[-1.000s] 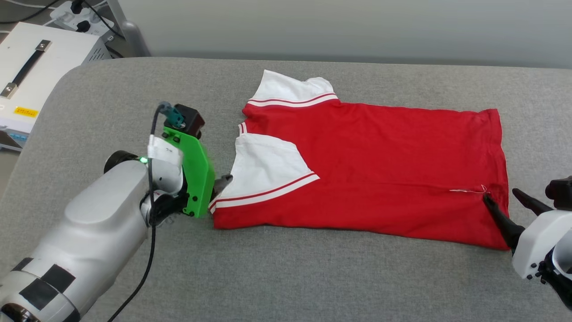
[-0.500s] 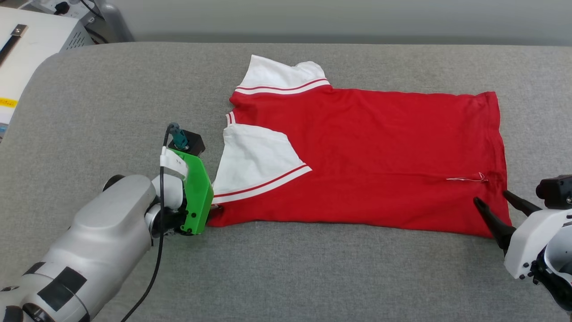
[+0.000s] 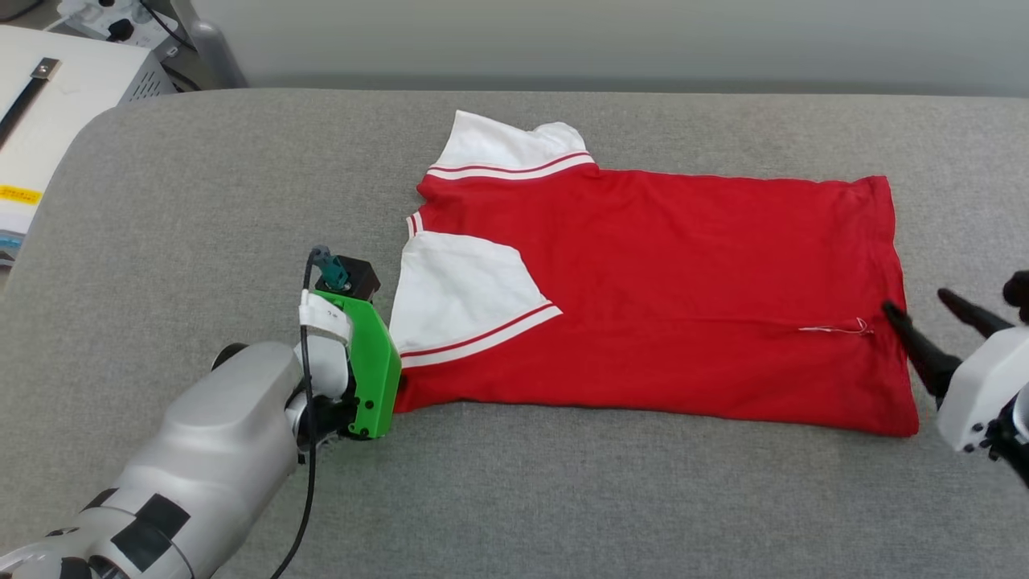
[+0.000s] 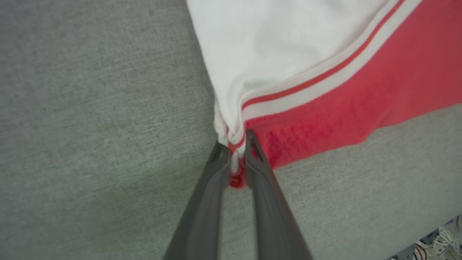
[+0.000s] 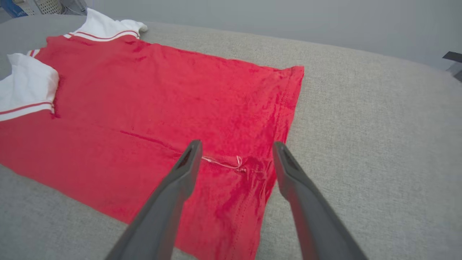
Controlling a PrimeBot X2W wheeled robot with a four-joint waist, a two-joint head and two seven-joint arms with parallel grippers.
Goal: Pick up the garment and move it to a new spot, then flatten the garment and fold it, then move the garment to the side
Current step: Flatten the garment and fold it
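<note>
The garment [image 3: 683, 281] is a red shirt with white striped sleeves, lying folded lengthwise on the grey table [image 3: 201, 201]. My left gripper [image 4: 236, 139] is shut on the garment's [image 4: 325, 90] near left corner, where the white sleeve's trim meets the red edge. In the head view the green wrist mount hides the left gripper [image 3: 399, 384] at that corner. My right gripper [image 3: 916, 302] stands open over the hem at the right end. Its fingers straddle a loose white thread on the garment [image 5: 162, 97], well above the cloth, with the right gripper [image 5: 237, 144] holding nothing.
A white box with a black handle [image 3: 48, 104] stands off the table's far left corner, beside a power strip with cables [image 3: 104, 20]. The table's rounded left edge lies near my left arm. Bare grey surface surrounds the shirt.
My left gripper has closed on the garment's near left corner. The right gripper has stayed about where it was over the hem, still open. The head camera has shifted a little.
</note>
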